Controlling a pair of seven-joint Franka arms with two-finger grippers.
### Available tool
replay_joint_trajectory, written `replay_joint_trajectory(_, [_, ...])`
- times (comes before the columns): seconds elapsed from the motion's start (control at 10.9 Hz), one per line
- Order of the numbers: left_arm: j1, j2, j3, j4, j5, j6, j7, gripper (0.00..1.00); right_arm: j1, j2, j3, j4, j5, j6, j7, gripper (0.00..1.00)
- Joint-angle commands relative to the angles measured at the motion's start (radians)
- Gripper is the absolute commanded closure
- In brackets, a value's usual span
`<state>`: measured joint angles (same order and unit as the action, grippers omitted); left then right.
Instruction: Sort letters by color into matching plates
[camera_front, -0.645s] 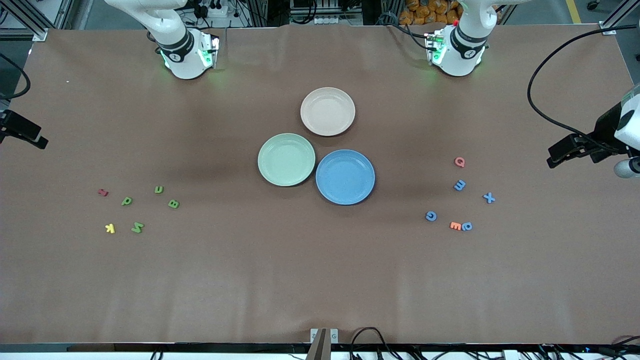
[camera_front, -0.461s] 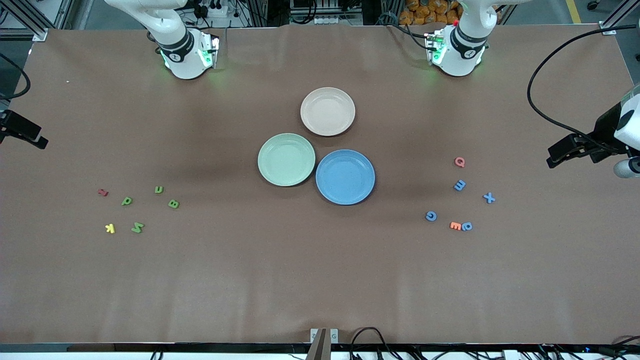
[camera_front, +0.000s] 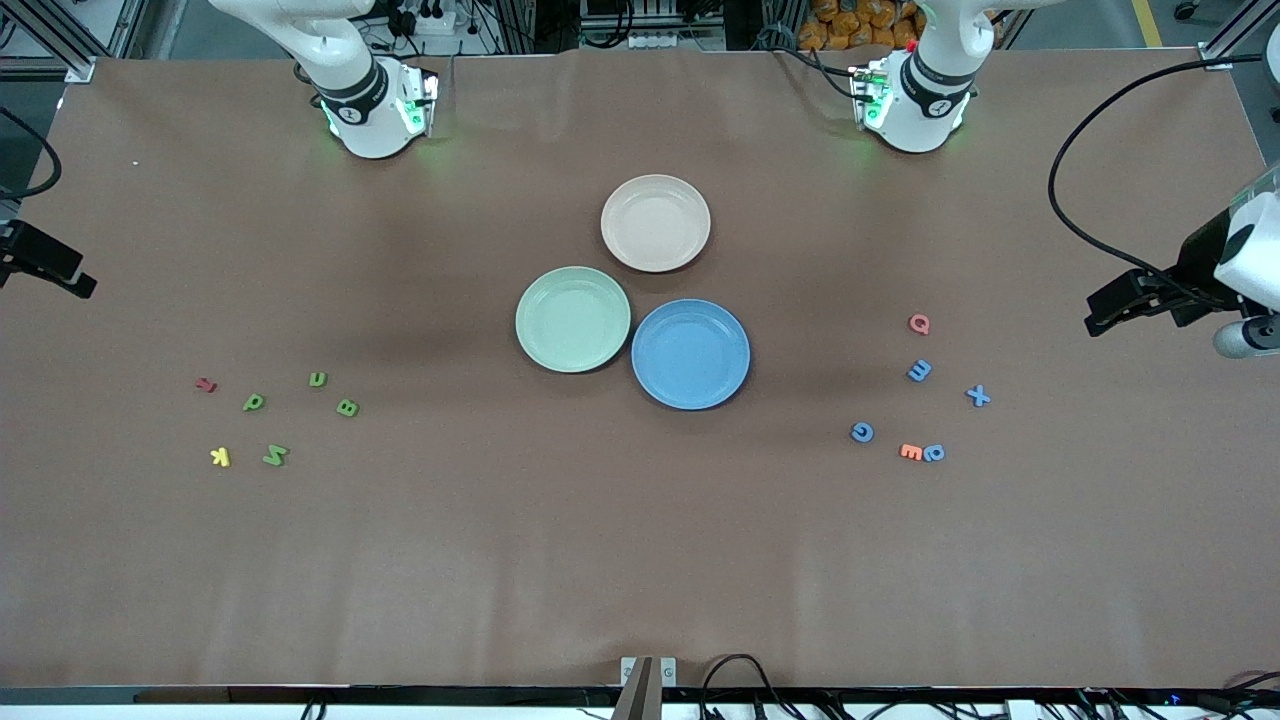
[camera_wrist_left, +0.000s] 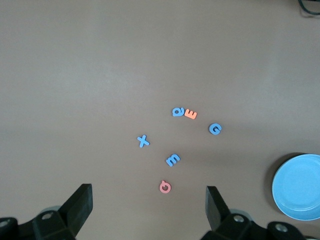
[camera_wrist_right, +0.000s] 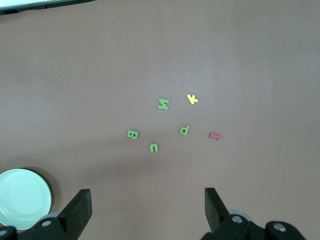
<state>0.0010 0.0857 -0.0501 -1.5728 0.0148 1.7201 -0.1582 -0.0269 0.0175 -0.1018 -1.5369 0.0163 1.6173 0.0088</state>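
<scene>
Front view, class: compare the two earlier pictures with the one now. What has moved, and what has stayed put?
Only the left gripper has shifted, very slightly toward the middle of the table, over the bare mat at the left arm's end; it is open and empty. The blue letters, green letters, green plate and blue plate lie unchanged, plates still empty.
</scene>
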Motion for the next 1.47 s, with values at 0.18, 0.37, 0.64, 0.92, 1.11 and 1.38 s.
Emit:
replay_joint_trajectory(0.18, [0.007,0.087,-0.002,-0.026,-0.007,0.044,0.009,0.00,-0.002,0.018,0.001,-0.002,0.011,-0.013,-0.006,0.00])
replay_joint_trajectory(0.37, [0.008,0.094,-0.001,-0.139,-0.007,0.210,0.009,0.00,0.008,0.021,0.001,-0.034,0.016,0.002,-0.004,0.00])
replay_joint_trajectory(0.64, [0.010,0.094,0.003,-0.312,0.003,0.408,0.012,0.00,0.030,0.028,0.002,-0.133,0.039,0.111,0.002,0.00])
replay_joint_trajectory(0.92, [0.065,0.130,0.001,-0.374,0.042,0.454,-0.024,0.00,0.059,0.080,0.002,-0.193,0.040,0.200,0.008,0.00])
replay_joint_trajectory(1.11, [0.077,0.138,0.001,-0.412,0.043,0.454,-0.184,0.00,0.070,0.125,0.002,-0.215,0.040,0.252,0.010,0.00])
replay_joint_trajectory(1.38, [0.062,0.166,-0.001,-0.420,0.047,0.463,-0.392,0.00,0.076,0.163,0.002,-0.311,0.141,0.395,0.013,0.00])
